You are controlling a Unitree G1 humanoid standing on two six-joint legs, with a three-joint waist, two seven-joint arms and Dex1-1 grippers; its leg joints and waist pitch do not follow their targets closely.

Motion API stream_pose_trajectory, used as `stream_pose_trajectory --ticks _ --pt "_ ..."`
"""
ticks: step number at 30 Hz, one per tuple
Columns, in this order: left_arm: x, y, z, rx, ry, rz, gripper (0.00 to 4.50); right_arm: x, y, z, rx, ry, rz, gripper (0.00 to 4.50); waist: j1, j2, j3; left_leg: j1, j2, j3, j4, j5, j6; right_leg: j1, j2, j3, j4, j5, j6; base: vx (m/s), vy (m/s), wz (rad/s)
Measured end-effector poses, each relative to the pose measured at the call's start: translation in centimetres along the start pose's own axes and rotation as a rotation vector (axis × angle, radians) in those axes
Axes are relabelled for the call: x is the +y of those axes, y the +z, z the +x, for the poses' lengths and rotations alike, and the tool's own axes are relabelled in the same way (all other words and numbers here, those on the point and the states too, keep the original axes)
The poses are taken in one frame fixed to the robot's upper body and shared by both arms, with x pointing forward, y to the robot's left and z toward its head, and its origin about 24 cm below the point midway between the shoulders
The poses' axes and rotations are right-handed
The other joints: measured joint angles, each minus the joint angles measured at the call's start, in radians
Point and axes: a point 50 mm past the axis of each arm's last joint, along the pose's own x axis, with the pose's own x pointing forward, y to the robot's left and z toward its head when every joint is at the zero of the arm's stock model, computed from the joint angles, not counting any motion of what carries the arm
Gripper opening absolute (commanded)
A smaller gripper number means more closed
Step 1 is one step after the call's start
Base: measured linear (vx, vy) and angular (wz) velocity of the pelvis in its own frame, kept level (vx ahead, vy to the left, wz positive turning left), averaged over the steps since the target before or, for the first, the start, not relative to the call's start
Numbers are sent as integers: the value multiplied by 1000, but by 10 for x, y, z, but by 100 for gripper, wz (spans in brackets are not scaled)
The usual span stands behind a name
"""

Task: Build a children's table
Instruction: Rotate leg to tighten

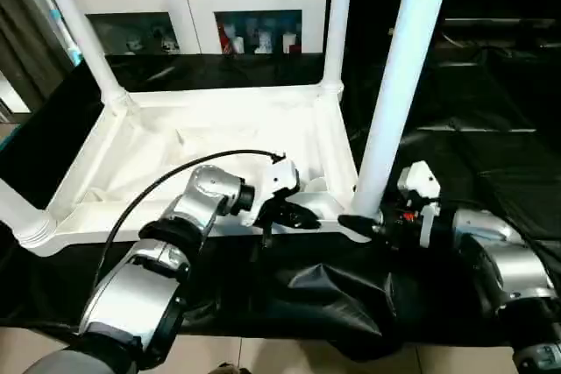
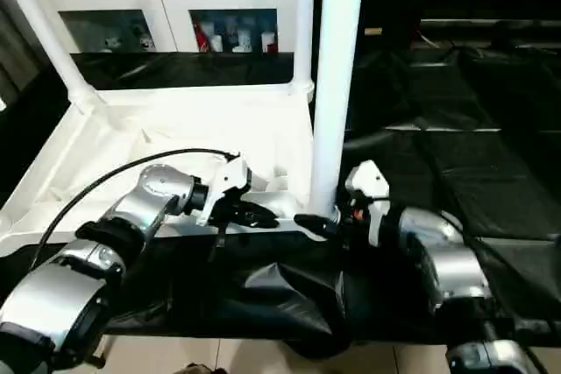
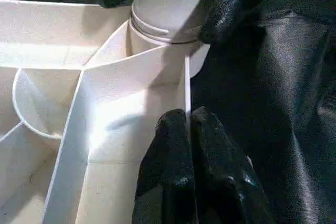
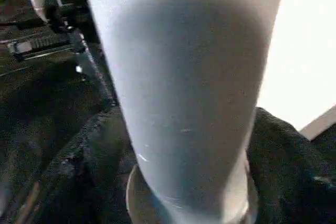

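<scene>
Black cover beneath upturned white children's table (image 1: 219, 142)

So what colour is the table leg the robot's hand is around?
White, like the whole table. The leg shows best in the right wrist view.

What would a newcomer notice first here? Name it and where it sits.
The upturned white children's table lies on black sheeting, its legs pointing up. At its near right corner, the right gripper has its black fingers around the base of one leg, while the shut left gripper rests at the near rim beside it.
</scene>
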Motion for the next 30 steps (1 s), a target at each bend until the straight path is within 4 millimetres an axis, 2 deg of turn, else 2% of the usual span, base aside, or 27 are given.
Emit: stream_pose_trajectory --ticks 3,5,12,19,24,29,30 --pt "0 -1 -1 1 -7 -1 0 0 0 0 2 3 5 306 0 0 0 0 0 0 0 0 0 0 0 0 0 0 0 0 0 0" --pt "-1 -1 -1 1 -8 -2 0 0 0 0 2 5 7 271 2 0 0 0 0 0 1 0 0 0 0 0 0 0 0 0 0 0" --pt "-1 0 2 -4 -5 -2 0 0 0 -1 1 -10 7 238 3 0 -1 0 0 0 1 0 0 0 0 0 0 0 0 0 0 0" --pt "10 8 24 -18 224 -62 0 -12 -2 15 -79 -382 34 220 -17 -2 -1 4 -2 1 4 0 -1 4 0 3 0 2 -3 0 0 0" --pt "14 19 46 -22 378 -110 0 -19 -1 36 -132 -684 141 202 -34 -3 -2 7 -2 0 3 0 -1 7 0 4 -1 -1 2 0 0 0" --pt "14 21 51 -26 410 -117 0 -20 1 44 -126 -762 126 202 -38 -3 -3 8 -3 0 2 0 -1 7 0 4 -1 0 0 0 0 0" --pt "15 20 51 -26 408 -118 0 -20 2 44 -134 -761 119 235 -38 -4 -3 8 -3 -1 1 0 -1 7 0 4 -1 0 0 0 0 0"
